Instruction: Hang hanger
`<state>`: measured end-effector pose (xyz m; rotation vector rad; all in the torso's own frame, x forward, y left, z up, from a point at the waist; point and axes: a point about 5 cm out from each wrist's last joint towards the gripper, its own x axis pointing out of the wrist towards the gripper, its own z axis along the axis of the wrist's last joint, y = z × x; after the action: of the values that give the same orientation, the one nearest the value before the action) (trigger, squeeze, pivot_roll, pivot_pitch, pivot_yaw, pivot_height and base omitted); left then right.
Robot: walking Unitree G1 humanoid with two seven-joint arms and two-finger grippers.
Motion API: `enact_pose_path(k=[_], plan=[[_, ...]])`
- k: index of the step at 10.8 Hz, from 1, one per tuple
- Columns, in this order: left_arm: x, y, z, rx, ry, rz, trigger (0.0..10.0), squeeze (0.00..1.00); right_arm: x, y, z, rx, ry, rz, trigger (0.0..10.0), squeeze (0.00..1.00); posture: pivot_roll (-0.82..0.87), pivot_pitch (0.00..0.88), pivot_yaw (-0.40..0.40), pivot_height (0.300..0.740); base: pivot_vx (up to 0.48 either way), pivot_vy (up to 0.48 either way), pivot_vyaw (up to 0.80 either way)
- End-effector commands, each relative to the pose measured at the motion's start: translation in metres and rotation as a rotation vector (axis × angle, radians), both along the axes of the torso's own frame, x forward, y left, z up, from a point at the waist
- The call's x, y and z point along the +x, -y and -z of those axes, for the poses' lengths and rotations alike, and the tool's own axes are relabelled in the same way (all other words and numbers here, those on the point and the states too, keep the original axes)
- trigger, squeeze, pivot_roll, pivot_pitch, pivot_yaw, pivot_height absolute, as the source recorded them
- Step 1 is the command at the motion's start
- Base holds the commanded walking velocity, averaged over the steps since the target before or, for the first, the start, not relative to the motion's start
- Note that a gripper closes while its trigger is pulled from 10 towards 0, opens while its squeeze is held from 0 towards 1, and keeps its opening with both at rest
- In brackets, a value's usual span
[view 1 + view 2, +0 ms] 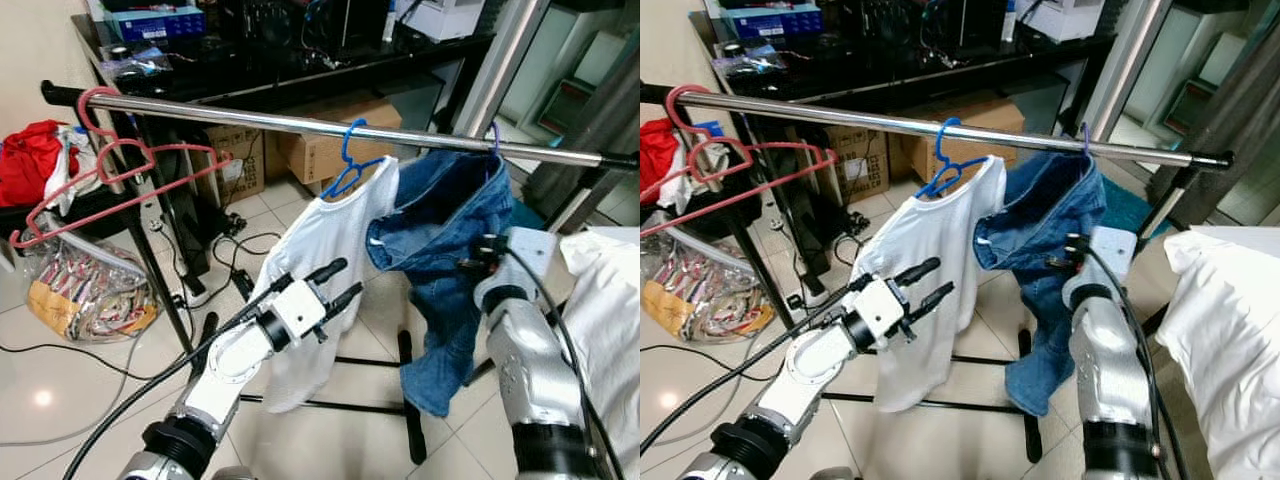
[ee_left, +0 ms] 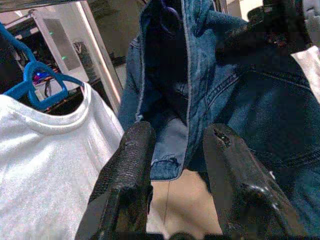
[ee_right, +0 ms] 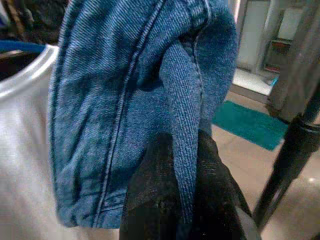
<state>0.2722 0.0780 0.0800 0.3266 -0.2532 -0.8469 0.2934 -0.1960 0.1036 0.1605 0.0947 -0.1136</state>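
A silver rail (image 1: 300, 124) runs across the view. A blue hanger (image 1: 350, 150) carrying a white T-shirt (image 1: 310, 250) hangs from it. To its right, blue jeans (image 1: 450, 230) hang from a purple hanger (image 1: 493, 135). An empty pink hanger hangs at the rail's left end. My left gripper (image 1: 338, 280) is open in front of the T-shirt, fingers (image 2: 132, 160) pointing toward the jeans (image 2: 240, 100). My right gripper (image 3: 182, 200) is shut on a fold of the jeans (image 3: 125, 100), its wrist (image 1: 515, 250) against the denim.
The rack's black post (image 1: 150, 260) and floor bars (image 1: 405, 390) stand under the rail. Cardboard boxes (image 1: 320, 150), a black desk (image 1: 300, 70) and floor cables (image 1: 220, 240) lie behind. A plastic bag (image 1: 85, 290) sits low left, white bedding (image 1: 605, 320) at right.
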Motion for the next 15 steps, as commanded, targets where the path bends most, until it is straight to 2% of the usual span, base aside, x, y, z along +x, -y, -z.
enact_pose_path(k=[1, 4, 6, 8, 9, 10, 11, 12, 14, 15], plan=[[0.000, 0.002, 0.001, 0.002, -0.012, 0.005, 10.0, 0.00, 0.001, 0.002, -0.038, -0.021, 0.217, -0.015, 0.0, 0.00, 0.15, 0.000, -0.086, 0.740, 0.000, 0.000, 0.00], [0.000, 0.001, 0.002, 0.000, -0.011, 0.000, 10.0, 0.00, -0.008, 0.000, -0.038, -0.047, 0.261, -0.072, 0.0, 0.00, 0.15, 0.000, -0.083, 0.740, 0.000, 0.000, 0.00], [0.000, 0.001, 0.002, 0.004, -0.009, 0.000, 10.0, 0.00, -0.010, -0.007, -0.042, -0.072, 0.290, -0.126, 0.0, 0.00, 0.15, 0.000, -0.082, 0.740, 0.000, 0.000, 0.00], [-0.001, 0.000, 0.004, 0.007, -0.012, -0.005, 10.0, 0.00, -0.020, -0.012, -0.025, -0.132, 0.254, -0.214, 0.0, 0.00, 0.15, 0.002, -0.083, 0.740, 0.000, 0.000, 0.00], [-0.001, -0.001, 0.005, -0.002, -0.021, -0.012, 10.0, 0.00, -0.026, -0.009, -0.011, -0.171, 0.212, -0.232, 0.0, 0.00, 0.15, 0.002, -0.083, 0.740, 0.000, 0.000, 0.00], [-0.001, -0.001, 0.005, -0.027, -0.034, -0.026, 10.0, 0.00, -0.027, -0.009, -0.006, -0.183, 0.195, -0.237, 0.0, 0.00, 0.15, 0.002, -0.083, 0.740, 0.000, 0.000, 0.00], [0.000, -0.002, 0.004, -0.087, -0.063, -0.054, 10.0, 0.00, -0.031, -0.009, 0.003, -0.196, 0.173, -0.245, 10.0, 0.00, 0.15, 0.002, -0.083, 0.740, 0.000, 0.000, 0.00], [-0.001, -0.001, 0.004, -0.109, -0.076, -0.063, 10.0, 0.00, -0.032, -0.007, 0.007, -0.205, 0.164, -0.232, 10.0, 0.00, 0.15, 0.002, -0.083, 0.740, 0.000, 0.000, 0.00], [-0.004, 0.002, 0.007, -0.155, -0.113, -0.080, 10.0, 0.00, -0.032, 0.009, 0.016, -0.182, 0.128, -0.118, 10.0, 0.00, 0.15, 0.000, -0.083, 0.740, 0.000, 0.000, 0.00], [-0.004, 0.001, 0.008, -0.171, -0.124, -0.091, 10.0, 0.00, -0.032, 0.014, 0.018, -0.204, 0.122, -0.088, 10.0, 0.00, 0.15, 0.000, -0.083, 0.740, 0.000, 0.000, 0.00]])
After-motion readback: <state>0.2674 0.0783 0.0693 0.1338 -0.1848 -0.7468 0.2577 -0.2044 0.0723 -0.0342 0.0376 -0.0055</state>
